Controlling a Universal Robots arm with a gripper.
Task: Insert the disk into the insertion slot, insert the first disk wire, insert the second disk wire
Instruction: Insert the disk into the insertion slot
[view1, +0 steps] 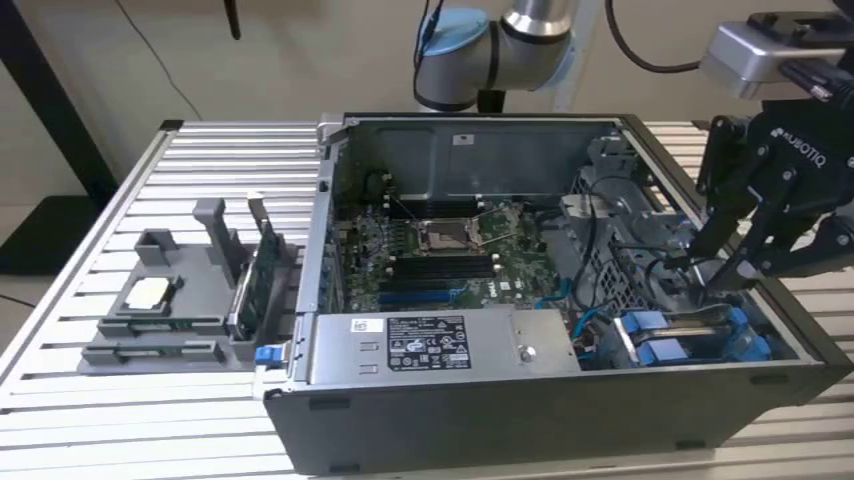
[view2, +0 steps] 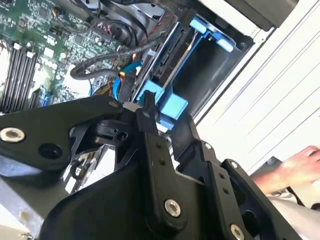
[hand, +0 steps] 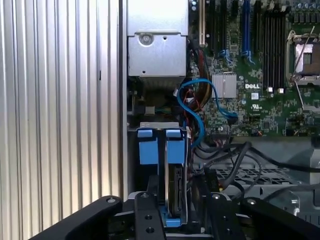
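The disk (hand: 176, 175) stands on edge in the insertion slot (hand: 147, 147), between the slot's blue rails, at the front corner of the open computer case on the exterior view's right. My gripper (hand: 176, 199) reaches down into that corner and is open, holding nothing. In the exterior view the gripper (view1: 714, 272) hangs just above the blue slot (view1: 681, 335). The second wrist view has the fingertips (view2: 148, 102) apart above the blue carrier (view2: 167, 104). A blue cable (hand: 200, 95) and black cables (hand: 235, 155) curl loose beside the slot; which is which disk wire I cannot tell.
The grey power-supply box (view1: 414, 345) lies along the case front, with the motherboard (view1: 441, 245) behind it. A perforated cage (hand: 250, 175) borders the slot. A grey fixture (view1: 167, 300) sits on the slatted table at the exterior view's left. A person's hand (view2: 295, 165) rests near the case.
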